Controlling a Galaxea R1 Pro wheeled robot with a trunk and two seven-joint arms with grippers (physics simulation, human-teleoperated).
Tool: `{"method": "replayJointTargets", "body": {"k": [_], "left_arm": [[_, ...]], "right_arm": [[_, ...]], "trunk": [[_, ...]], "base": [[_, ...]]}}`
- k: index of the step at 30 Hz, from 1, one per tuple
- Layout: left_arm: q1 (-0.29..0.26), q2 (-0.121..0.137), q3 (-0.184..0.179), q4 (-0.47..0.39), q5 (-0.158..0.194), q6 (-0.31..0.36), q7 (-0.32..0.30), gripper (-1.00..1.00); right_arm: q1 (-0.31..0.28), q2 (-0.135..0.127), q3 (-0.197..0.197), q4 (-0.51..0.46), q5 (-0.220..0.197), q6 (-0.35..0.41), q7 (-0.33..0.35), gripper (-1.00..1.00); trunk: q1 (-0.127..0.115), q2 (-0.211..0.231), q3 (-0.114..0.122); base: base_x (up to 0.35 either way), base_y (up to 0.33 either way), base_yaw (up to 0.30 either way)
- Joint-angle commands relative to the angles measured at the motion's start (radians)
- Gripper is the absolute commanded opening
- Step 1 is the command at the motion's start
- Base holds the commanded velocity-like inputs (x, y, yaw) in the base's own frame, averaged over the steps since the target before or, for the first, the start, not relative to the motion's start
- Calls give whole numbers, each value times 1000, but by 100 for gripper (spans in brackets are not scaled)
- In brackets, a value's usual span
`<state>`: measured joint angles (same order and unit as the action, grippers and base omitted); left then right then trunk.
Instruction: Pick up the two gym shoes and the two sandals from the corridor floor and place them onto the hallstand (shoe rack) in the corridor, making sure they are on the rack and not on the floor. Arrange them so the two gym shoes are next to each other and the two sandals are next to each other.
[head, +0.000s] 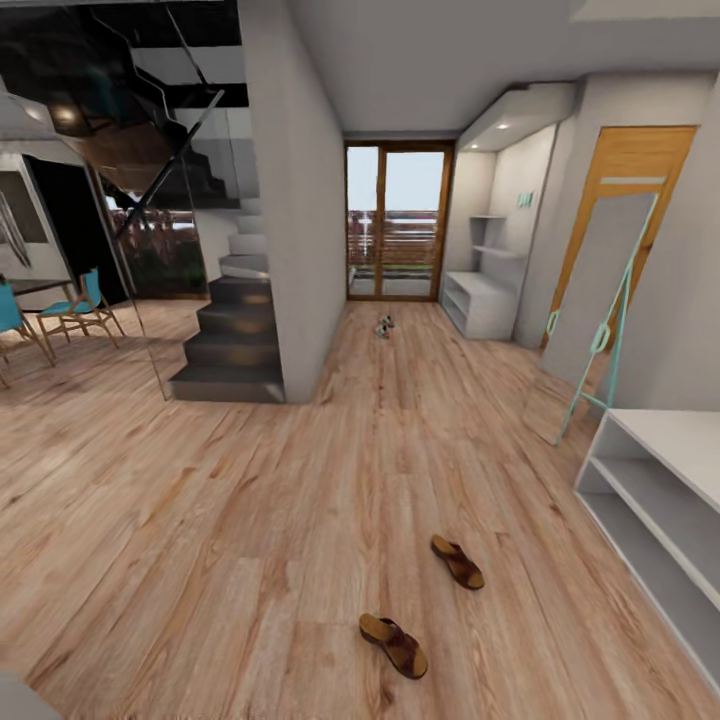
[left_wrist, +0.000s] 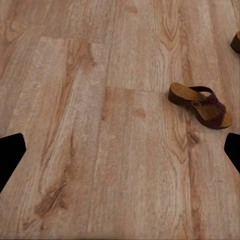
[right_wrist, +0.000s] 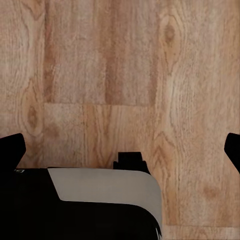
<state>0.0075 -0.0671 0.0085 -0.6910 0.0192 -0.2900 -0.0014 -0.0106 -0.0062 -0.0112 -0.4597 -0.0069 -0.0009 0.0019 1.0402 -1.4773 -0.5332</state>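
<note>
**Approaching the sandals with two look-alike white units in sight**

Facing down the corridor, we have the two sandals lying apart on the wood-plank floor (head: 200, 480): the nearer sandal (head: 393, 645) close in front of us, the farther sandal (head: 457, 561) a little beyond it and to the right. The gym shoes (head: 384, 326) sit as a small cluster far down the corridor, near the glass door (head: 397, 222); they are too small to make out in detail.

The main risk, as we judge it, is picking the wrong piece of furniture. A low white bench with open shelves (head: 655, 500) stands near on the right, while the hallstand (head: 485, 290), with wall shelves above it, stands in the far right alcove. Dropping shoes on the nearer unit would fail the task.

The leaning mirror on a teal frame (head: 600, 310) stands between the two units and could be clipped on the way past. The staircase (head: 235, 330) narrows the corridor on the left.

In the left wrist view the left gripper (left_wrist: 120, 155) is spread wide and empty, with the nearer sandal ahead of it. The right gripper (right_wrist: 125, 150) is likewise wide apart, holding nothing, above our own base (right_wrist: 100, 200).
</note>
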Motion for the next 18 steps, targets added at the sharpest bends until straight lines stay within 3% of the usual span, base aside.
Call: {"method": "replayJointTargets", "body": {"k": [1, 8, 15, 18], "left_arm": [[0, 0, 1, -1, 2, -1, 0, 100], [0, 0, 2, -2, 2, -1, 0, 100], [-1, -1, 2, -18, 2, 1, 0, 100], [-2, -4, 0, -139, 2, 5, 1, 100]], "right_arm": [[0, 0, -1, -1, -1, 0, 0, 100], [0, 2, -1, 0, 0, 0, 1, 100], [0, 3, -1, -10, -1, 1, 2, 100], [0, 3, -1, -83, -1, 0, 2, 100]], "trunk": [[4, -8, -4], [31, -57, -20], [58, -106, -32], [69, -127, -39]], "base": [[0, 0, 293], [0, 0, 252], [0, 0, 101], [0, 0, 11]]}}
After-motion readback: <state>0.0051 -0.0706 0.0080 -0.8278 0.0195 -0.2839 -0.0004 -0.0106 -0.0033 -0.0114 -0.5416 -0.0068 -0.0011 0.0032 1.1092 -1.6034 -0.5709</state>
